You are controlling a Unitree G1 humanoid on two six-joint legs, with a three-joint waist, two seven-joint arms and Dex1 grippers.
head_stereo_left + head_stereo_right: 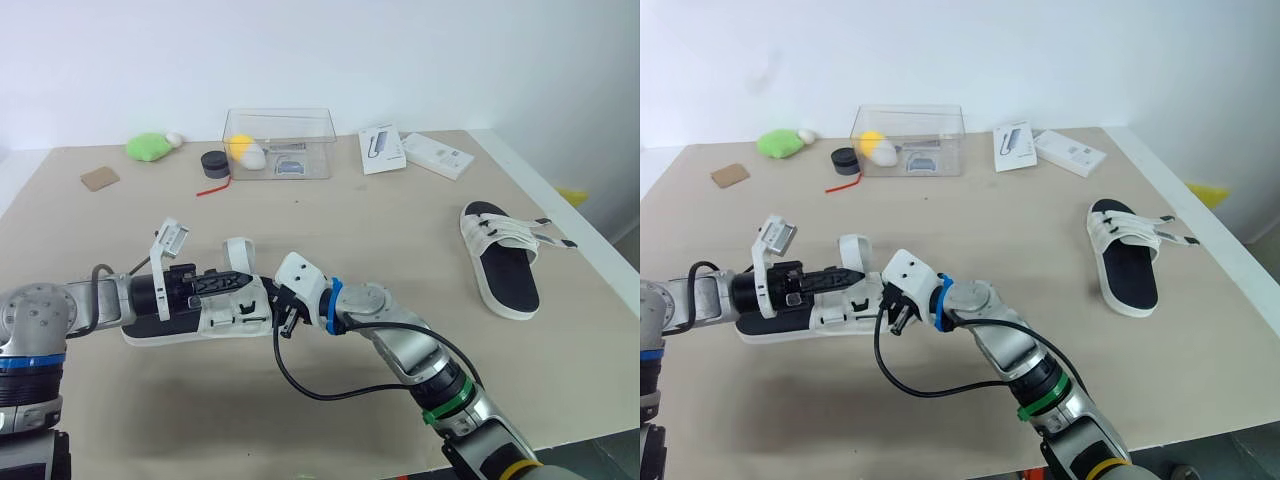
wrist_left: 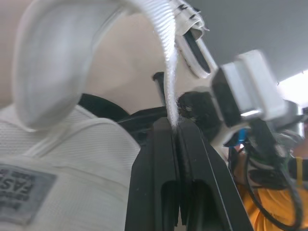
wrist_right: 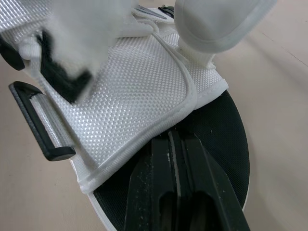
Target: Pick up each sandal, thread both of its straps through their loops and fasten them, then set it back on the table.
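Observation:
The near sandal [image 1: 190, 322], white with a black insole, lies between both arms at the table's front left. My left gripper [image 2: 174, 126] is shut on its white webbing strap [image 2: 167, 67], which rises from the fingertips and ends in a grey tab. My right gripper [image 3: 174, 137] is shut at the hem of the sandal's white mesh upper [image 3: 130, 86], over the black insole. A black loop buckle [image 3: 41, 122] sits at the side of the upper. In the left eye view the right gripper [image 1: 283, 318] meets the sandal's right end. A second sandal [image 1: 503, 260] lies at the right.
At the back stand a clear plastic box [image 1: 279, 143] with small items, a green toy [image 1: 148, 147], a black round object [image 1: 214, 163], two white boxes [image 1: 381, 149] [image 1: 437, 155] and a brown square [image 1: 99, 178]. The table's right edge [image 1: 590, 235] runs close to the second sandal.

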